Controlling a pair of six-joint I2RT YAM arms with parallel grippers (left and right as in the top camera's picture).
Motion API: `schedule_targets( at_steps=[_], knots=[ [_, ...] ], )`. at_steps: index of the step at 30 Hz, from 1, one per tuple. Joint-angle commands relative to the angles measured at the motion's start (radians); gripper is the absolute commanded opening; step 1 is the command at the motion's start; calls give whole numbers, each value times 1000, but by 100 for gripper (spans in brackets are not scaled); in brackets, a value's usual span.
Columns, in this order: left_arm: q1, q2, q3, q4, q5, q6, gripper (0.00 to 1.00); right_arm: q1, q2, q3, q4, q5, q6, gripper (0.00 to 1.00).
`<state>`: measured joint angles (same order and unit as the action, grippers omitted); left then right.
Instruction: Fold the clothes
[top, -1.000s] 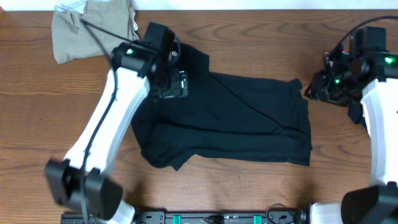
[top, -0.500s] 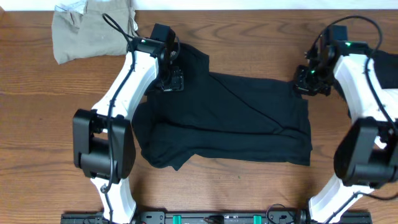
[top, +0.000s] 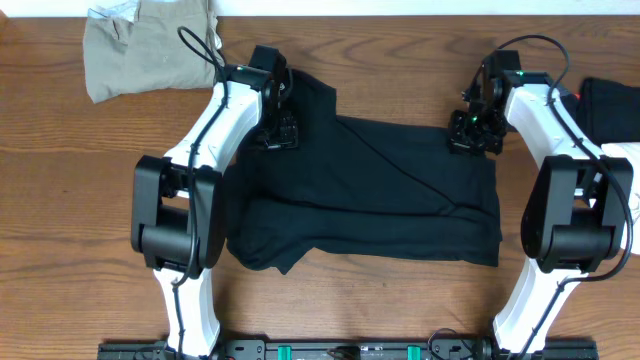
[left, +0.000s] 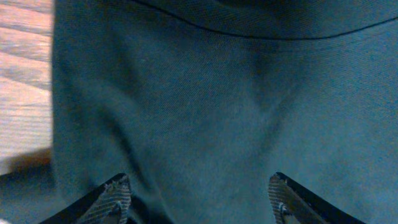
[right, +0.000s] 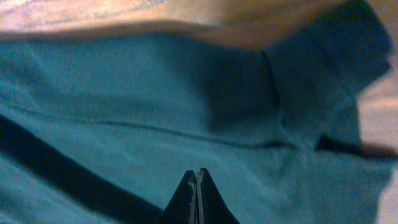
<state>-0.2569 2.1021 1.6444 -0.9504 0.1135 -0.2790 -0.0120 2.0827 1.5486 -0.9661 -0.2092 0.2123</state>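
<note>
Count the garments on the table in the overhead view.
3. A black garment lies spread in the middle; a beige garment sits at the far left corner; a dark garment is cut off by the right edge. Others may lie outside the frame.

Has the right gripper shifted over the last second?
Yes. The right gripper has moved in from beside the black shirt to above its far corner; the shirt has stayed put.

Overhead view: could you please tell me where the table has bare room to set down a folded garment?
The table is bare left of the black shirt, below the beige garment, and in a strip between shirt and front edge. The far right is crowded by the right arm and a dark cloth.
</note>
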Motion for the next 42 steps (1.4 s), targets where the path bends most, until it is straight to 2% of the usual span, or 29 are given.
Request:
schedule_targets(
  at_steps=[1, 25, 31, 42],
  knots=[
    [3, 37, 0, 8, 14, 16, 73, 10, 19, -5, 13, -5, 30, 1],
    [3, 148, 0, 138, 40, 13, 72, 8, 108, -5, 119, 63, 72, 1],
    [3, 148, 0, 203, 39, 13, 72, 6, 145, -5, 155, 82, 85, 1],
    [15, 198, 0, 385, 34, 19, 72, -39, 225, -5, 332, 153, 102, 1]
  ],
)
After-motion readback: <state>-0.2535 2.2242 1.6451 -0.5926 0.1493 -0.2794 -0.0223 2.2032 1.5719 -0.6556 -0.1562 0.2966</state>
